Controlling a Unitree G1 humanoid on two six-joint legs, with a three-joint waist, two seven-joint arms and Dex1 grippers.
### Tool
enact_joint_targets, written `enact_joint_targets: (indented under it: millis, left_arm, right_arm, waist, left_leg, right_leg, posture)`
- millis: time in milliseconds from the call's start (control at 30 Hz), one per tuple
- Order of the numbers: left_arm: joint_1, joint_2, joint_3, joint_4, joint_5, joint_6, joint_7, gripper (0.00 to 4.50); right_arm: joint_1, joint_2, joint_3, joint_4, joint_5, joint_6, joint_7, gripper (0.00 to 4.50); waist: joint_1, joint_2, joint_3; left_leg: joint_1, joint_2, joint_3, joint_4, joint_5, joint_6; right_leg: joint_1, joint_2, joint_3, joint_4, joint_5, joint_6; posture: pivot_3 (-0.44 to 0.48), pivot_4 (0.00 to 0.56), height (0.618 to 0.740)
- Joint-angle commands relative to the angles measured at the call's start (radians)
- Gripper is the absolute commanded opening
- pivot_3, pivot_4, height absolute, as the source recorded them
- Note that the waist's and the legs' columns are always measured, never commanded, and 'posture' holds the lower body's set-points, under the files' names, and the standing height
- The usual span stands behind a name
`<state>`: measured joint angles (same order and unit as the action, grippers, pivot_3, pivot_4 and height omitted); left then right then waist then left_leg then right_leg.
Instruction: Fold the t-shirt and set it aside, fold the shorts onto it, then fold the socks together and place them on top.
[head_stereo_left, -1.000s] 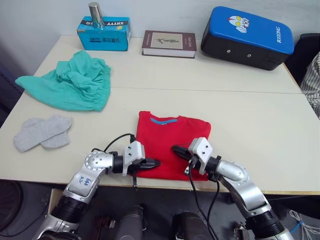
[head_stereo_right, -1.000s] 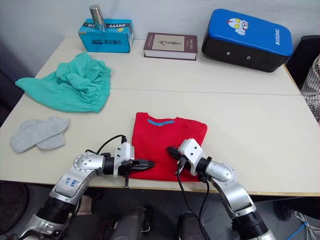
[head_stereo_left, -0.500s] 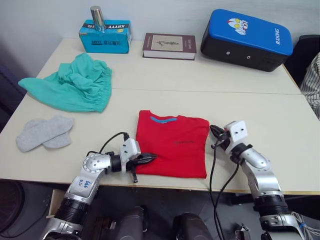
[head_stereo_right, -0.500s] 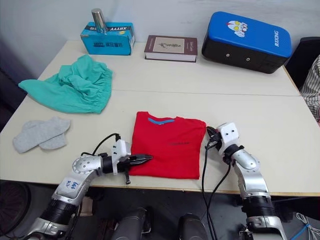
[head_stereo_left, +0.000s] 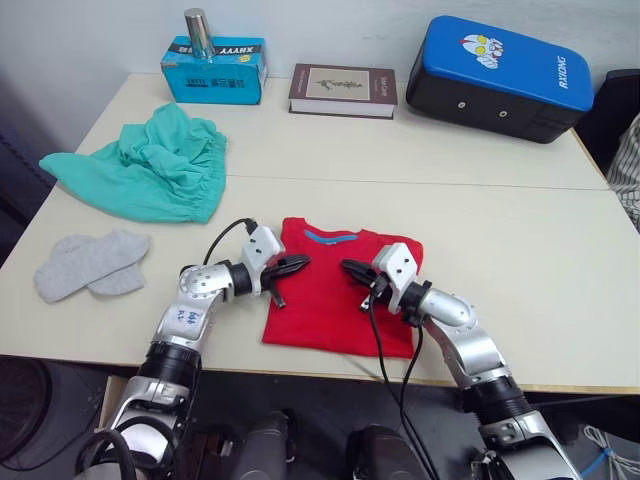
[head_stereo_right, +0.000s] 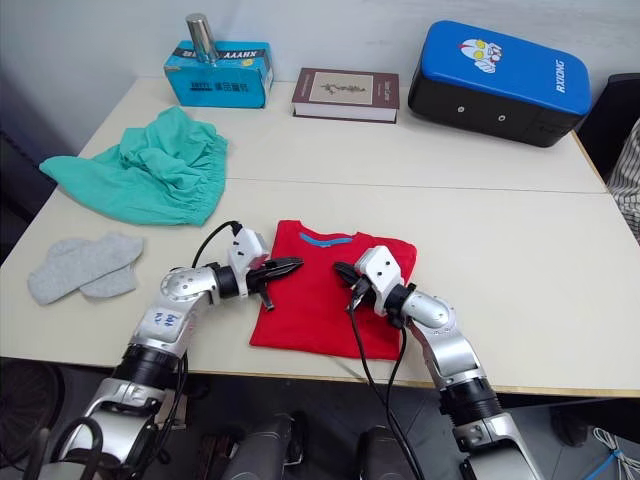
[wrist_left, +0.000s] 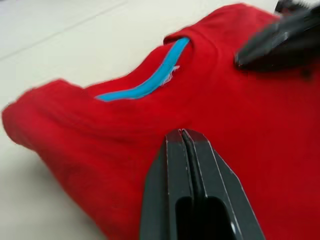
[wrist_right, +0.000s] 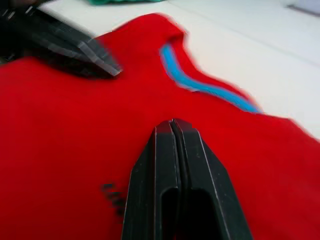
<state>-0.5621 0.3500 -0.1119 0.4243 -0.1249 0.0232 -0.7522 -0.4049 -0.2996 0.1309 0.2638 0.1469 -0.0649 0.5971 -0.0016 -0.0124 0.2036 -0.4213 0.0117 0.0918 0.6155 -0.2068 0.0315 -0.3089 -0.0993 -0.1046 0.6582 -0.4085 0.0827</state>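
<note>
The t-shirt (head_stereo_left: 340, 295) lies as a compact red rectangle at the near edge of the surface (head_stereo_left: 520, 250), collar strip toward the far side. It looks folded, or nearly so, but it sits in the middle front, so by my reading it has not yet been set aside. Both end effectors are directly over it. The left end effector (head_stereo_left: 298, 264) hovers at the shirt's upper left corner, its two black fingers (wrist_left: 187, 165) pressed together and clenched on nothing visible. The right end effector (head_stereo_left: 352, 269) is above the cloth just below the collar, likewise clenched with no fabric between its fingers (wrist_right: 172, 150). The two tips point at each other, near but apart.

Beyond the left end effector, well apart from the shirt, the shorts (head_stereo_left: 150, 170) lie in an unfolded teal heap — untouched, as far as can be judged. The socks (head_stereo_left: 90, 265) lie side by side, overlapping, out past the left arm near the surface's edge, also unfolded.

So at most the shirt's folding is done; moving the shirt, the shorts and the socks all remain.
</note>
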Motion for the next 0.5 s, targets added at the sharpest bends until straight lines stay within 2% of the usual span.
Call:
enact_joint_targets:
  millis: [33, 133, 233, 267, 367, 500]
  left_arm:
    - [0.006, -0.008, -0.003, 0.052, 0.022, -0.039, 0.004, 0.03]
    - [0.031, -0.012, -0.008, 0.048, 0.016, -0.068, -0.024, 0.03]
    - [0.05, -0.017, 0.006, 0.026, -0.007, -0.112, -0.055, 0.03]
    - [0.054, -0.018, 0.013, 0.019, -0.018, -0.131, -0.07, 0.01]
    - [0.065, -0.02, 0.032, -0.033, -0.071, -0.164, -0.132, 0.0]
    - [0.077, -0.014, 0.024, -0.1, -0.132, -0.191, -0.245, 0.0]
  right_arm:
    - [-0.008, -0.058, -0.115, 0.071, 0.009, -0.043, -0.039, 0.03]
    - [0.003, -0.105, -0.175, 0.041, 0.058, -0.024, 0.003, 0.03]
    - [0.056, -0.16, -0.25, -0.116, 0.243, 0.157, 0.116, 0.03]
    - [0.073, -0.178, -0.274, -0.166, 0.302, 0.244, 0.125, 0.19]
    - [0.154, -0.311, -0.316, -0.342, 0.539, 0.684, 0.16, 0.89]
    - [0.186, -0.419, -0.373, -0.428, 0.744, 1.051, 0.12, 2.29]
  waist:
    - [0.001, 0.0, 0.0]
    - [-0.002, 0.0, 0.0]
    - [-0.003, 0.0, 0.0]
    - [-0.002, 0.0, 0.0]
    - [-0.001, 0.0, 0.0]
    - [-0.001, 0.0, 0.0]
  left_leg:
    - [0.0, 0.0, 0.0, 0.0, 0.0, 0.0]
    - [0.0, 0.0, 0.0, 0.0, 0.0, 0.0]
    - [0.001, 0.001, 0.0, 0.0, 0.0, -0.001]
    - [0.001, 0.001, 0.0, -0.001, 0.0, -0.001]
    - [0.0, 0.001, 0.0, -0.001, 0.0, 0.0]
    - [-0.001, 0.001, -0.001, -0.001, 0.0, 0.0]
  right_leg:
    - [0.0, 0.0, 0.0, 0.0, 0.0, 0.0]
    - [0.0, 0.0, 0.0, 0.0, 0.0, 0.0]
    - [0.0, 0.0, 0.0, 0.0, 0.0, 0.0]
    - [0.0, 0.0, 0.0, 0.0, 0.0, 0.0]
    - [0.0, 0.0, 0.0, -0.001, 0.0, 0.0]
    - [0.001, 0.0, -0.001, -0.005, 0.0, -0.001]
  posture:
    - [0.0, 0.15, 0.74]
    - [0.0, 0.15, 0.74]
    - [0.0, 0.15, 0.74]
    - [0.0, 0.15, 0.74]
    - [0.0, 0.15, 0.74]
    - [0.0, 0.15, 0.74]
